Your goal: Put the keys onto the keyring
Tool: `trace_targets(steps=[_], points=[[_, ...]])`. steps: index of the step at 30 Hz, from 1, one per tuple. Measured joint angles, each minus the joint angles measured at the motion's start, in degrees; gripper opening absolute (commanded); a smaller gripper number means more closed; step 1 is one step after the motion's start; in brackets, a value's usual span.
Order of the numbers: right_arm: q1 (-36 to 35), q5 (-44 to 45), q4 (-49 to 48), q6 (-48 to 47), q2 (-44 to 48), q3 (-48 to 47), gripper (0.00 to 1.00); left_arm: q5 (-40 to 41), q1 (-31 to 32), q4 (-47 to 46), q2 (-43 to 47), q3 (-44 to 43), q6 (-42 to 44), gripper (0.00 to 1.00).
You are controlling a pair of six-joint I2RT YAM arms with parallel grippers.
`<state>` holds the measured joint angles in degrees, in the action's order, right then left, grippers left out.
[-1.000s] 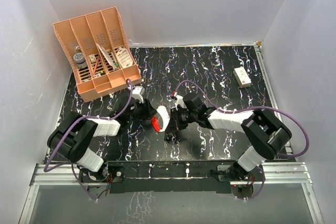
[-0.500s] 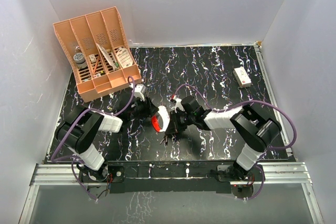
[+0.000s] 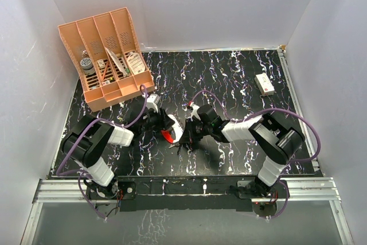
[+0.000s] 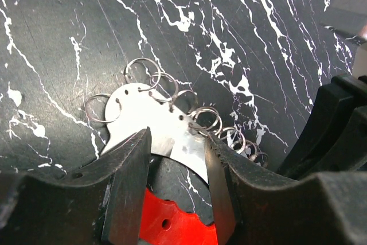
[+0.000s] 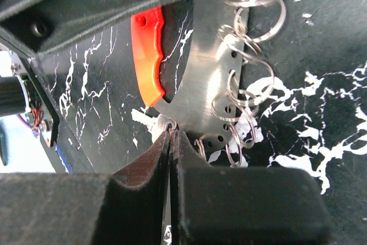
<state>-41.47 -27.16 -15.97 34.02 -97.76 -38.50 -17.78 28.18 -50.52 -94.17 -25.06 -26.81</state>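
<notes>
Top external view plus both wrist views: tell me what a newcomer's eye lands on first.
First, both arms meeting mid-table: the left tool part open over the keyring, a steel plate with a red crescent and split rings along its edge. The right tool is shut, tips at the plate's rim. Then the orange file organizer in the far left corner.

Keyring [image 3: 170, 133] is red and silver, table [image 3: 241, 78] white-veined black

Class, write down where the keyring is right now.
In the top view the keyring sits front-centre on the table, under the part-open left end effector, with the shut right end effector at its right side.
</notes>
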Motion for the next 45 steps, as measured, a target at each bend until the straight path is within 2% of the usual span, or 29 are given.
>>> trace_targets(steps=[12,19,25,34,38,45], points=[[0.66,4.85,-0.39,0.09,1.88,0.83,0.00,-0.59,0.00,0.09,2.19,2.56,-1.53,0.40],[0.83,7.17,3.56,-2.01,6.86,1.66,0.00,1.99,0.00,5.40,12.96,1.99,-0.37,0.41],[1.14,7.74,5.84,-3.39,10.05,1.66,0.00,5.29,0.00,10.14,18.80,1.20,0.55,0.43],[1.14,7.76,13.00,-7.85,12.00,-4.09,0.00,8.02,0.00,13.35,17.73,0.39,0.33,0.44],[1.14,7.65,14.53,-9.88,9.11,-9.33,0.00,8.48,-0.09,13.86,16.35,0.31,0.22,0.44],[1.14,6.54,15.78,-10.54,2.73,-13.27,0.00,8.83,-0.87,12.28,11.41,0.33,0.13,0.44]])
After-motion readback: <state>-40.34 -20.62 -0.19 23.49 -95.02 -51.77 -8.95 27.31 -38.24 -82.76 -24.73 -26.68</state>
